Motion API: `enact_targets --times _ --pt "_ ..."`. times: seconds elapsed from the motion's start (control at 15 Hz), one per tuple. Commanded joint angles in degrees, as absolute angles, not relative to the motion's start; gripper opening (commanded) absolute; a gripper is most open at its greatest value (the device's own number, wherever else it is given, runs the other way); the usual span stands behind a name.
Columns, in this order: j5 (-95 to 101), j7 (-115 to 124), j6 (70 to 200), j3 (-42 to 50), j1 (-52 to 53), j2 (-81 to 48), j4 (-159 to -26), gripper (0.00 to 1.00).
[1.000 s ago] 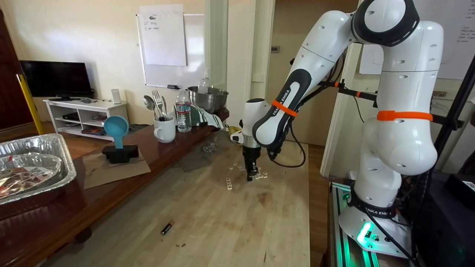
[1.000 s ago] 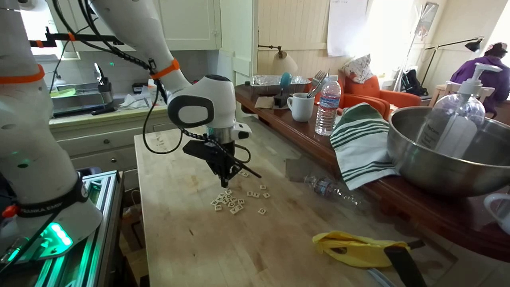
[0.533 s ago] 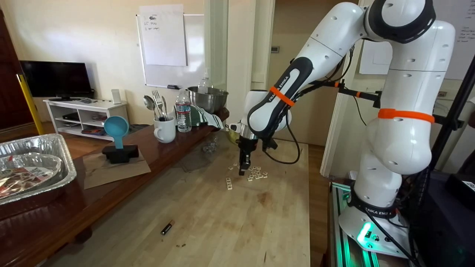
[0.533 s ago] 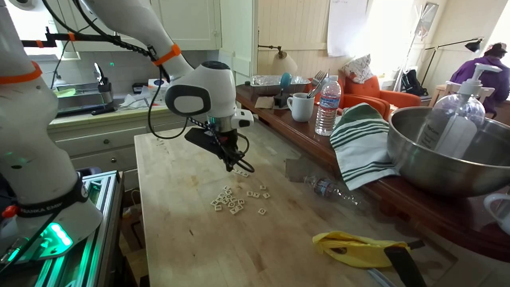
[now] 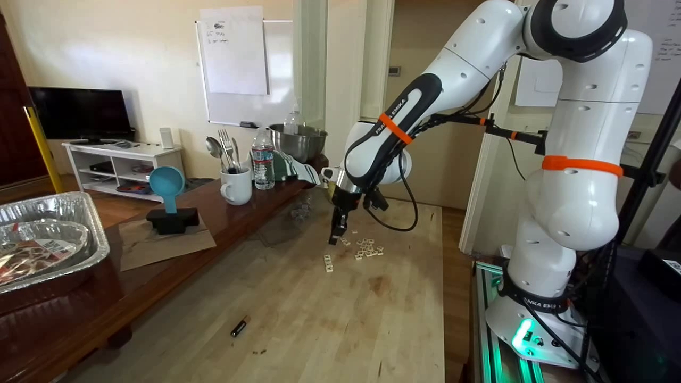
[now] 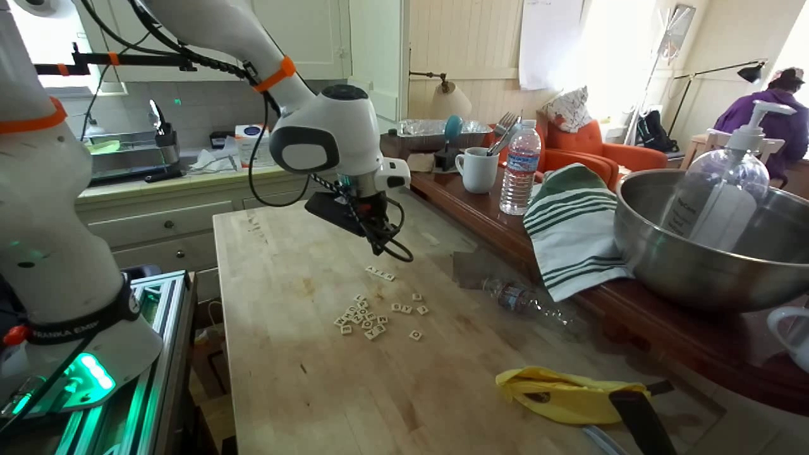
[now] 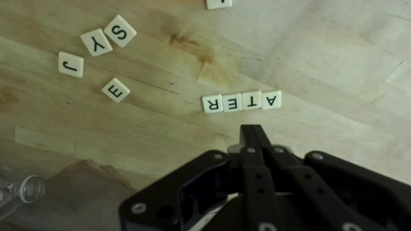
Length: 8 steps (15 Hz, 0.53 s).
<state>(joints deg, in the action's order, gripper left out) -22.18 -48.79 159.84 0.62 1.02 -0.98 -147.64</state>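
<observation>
- Gripper (image 7: pixel 252 129) pressed together, empty, near the tile row (image 7: pixel 240 102); height hard to tell
- Done: that row, four in line on the table (image 7: pixel 160 134)
- Left, seemingly: loose tiles (image 6: pixel 367 325) scattered nearby

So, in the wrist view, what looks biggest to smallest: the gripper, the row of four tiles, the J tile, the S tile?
1. Gripper, though also seen from closest up.
2. Row of four tiles.
3. J tile and S tile: they look too alike to rank.
</observation>
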Motion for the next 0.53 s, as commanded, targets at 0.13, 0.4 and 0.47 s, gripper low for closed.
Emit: enact_targets --times 0.13,0.4,0.47 --pt "-25.2 -49.6 164.9 1.2 0.2 -6.4 -144.1 0.0" --pt "-30.5 -46.2 164.7 1.8 -1.3 -9.8 -141.2 0.0" --pt "-32.2 -45.8 164.3 1.7 -1.7 -10.5 -140.4 0.0"
